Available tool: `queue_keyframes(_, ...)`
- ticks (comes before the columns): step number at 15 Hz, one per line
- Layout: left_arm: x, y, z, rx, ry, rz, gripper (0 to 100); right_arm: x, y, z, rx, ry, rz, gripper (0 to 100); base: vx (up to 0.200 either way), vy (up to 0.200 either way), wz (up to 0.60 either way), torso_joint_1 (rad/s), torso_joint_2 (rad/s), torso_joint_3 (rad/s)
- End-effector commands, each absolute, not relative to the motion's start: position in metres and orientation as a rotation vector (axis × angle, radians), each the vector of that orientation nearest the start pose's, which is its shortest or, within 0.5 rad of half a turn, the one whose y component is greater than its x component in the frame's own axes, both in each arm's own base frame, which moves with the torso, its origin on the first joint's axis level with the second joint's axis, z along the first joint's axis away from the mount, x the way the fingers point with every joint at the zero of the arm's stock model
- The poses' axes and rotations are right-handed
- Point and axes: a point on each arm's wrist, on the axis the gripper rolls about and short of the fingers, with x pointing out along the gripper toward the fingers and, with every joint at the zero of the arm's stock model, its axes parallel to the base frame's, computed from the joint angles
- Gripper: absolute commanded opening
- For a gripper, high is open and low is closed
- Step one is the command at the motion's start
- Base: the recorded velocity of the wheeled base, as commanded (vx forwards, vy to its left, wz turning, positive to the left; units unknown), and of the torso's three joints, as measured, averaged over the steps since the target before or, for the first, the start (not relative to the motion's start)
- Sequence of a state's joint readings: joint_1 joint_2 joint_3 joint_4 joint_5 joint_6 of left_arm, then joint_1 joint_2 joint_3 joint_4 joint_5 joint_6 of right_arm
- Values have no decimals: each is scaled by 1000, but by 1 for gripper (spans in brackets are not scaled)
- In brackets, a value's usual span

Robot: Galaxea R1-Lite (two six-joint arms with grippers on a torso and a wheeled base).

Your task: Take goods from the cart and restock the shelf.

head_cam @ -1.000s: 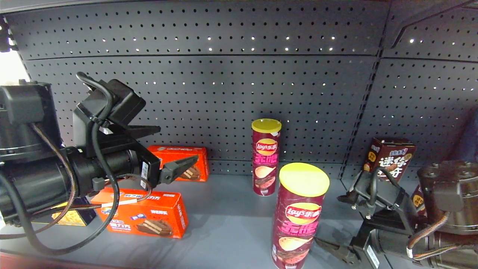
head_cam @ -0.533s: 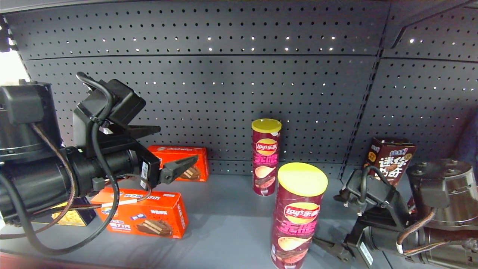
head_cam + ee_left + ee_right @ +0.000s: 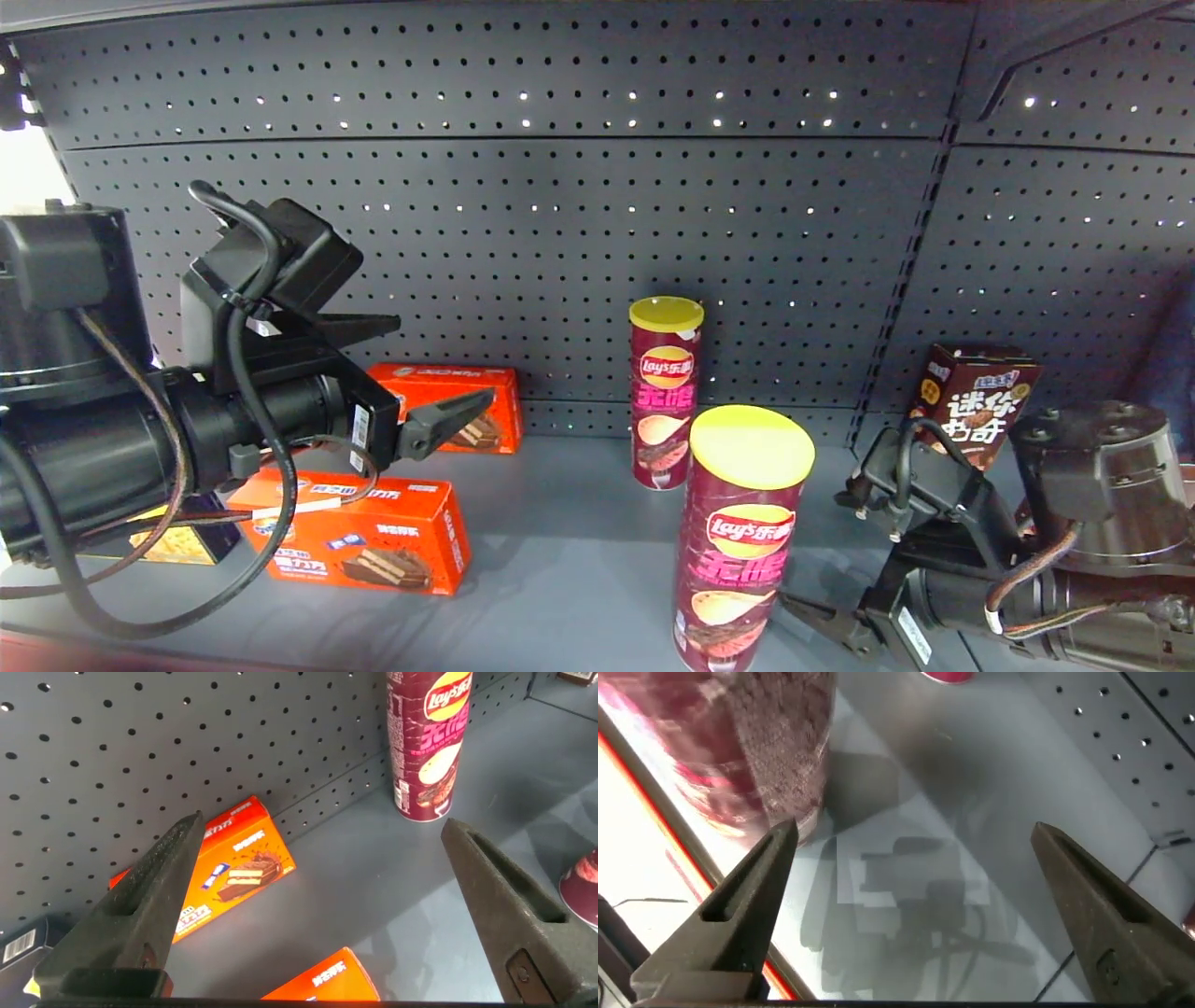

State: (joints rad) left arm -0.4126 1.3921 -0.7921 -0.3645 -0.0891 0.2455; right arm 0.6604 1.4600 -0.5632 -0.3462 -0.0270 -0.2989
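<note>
Two maroon chip cans with yellow lids stand upright on the grey shelf [image 3: 569,551]. The near can [image 3: 742,541] [image 3: 757,747] is at the front, the far can [image 3: 665,392] [image 3: 428,747] by the pegboard. My right gripper [image 3: 822,560] [image 3: 915,831] is low at the front right, just right of the near can, open, with bare shelf between its fingers. The can lies outside one finger [image 3: 747,905]. My left gripper [image 3: 446,359] [image 3: 320,826] hangs open and empty above the orange boxes at the left.
Two orange cake boxes [image 3: 373,541] [image 3: 457,401] lie at the left, with a dark box with yellow print [image 3: 182,541] beside them. A brown snack box [image 3: 976,397] stands at the back right. Perforated back panel [image 3: 560,233] closes the rear. Bare shelf lies between the boxes and cans.
The right arm has drifted a little to the left, and the near can has shifted slightly left with it. The left arm and the other goods have stayed put.
</note>
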Motion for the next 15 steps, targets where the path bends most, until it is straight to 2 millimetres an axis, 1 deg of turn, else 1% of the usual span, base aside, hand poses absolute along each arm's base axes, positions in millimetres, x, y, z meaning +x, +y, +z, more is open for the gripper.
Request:
queue_keyframes(1, 213, -95, 235, 278, 173, -526, 100, 177, 131, 157, -462, 427, 674, 100, 0, 0, 0, 0, 0, 0)
queue_keyframes(4, 213, -96, 235, 278, 173, -531, 100, 179, 132, 158, -462, 427, 673, 100, 0, 0, 0, 0, 0, 0)
queue_keyframes(9, 213, -96, 235, 278, 173, -529, 100, 185, 140, 158, -467, 427, 685, 100, 0, 0, 0, 0, 0, 0)
queue_keyframes(15, 214, -96, 235, 277, 167, -528, 100, 189, 155, 157, -479, 425, 717, 100, 0, 0, 0, 0, 0, 0)
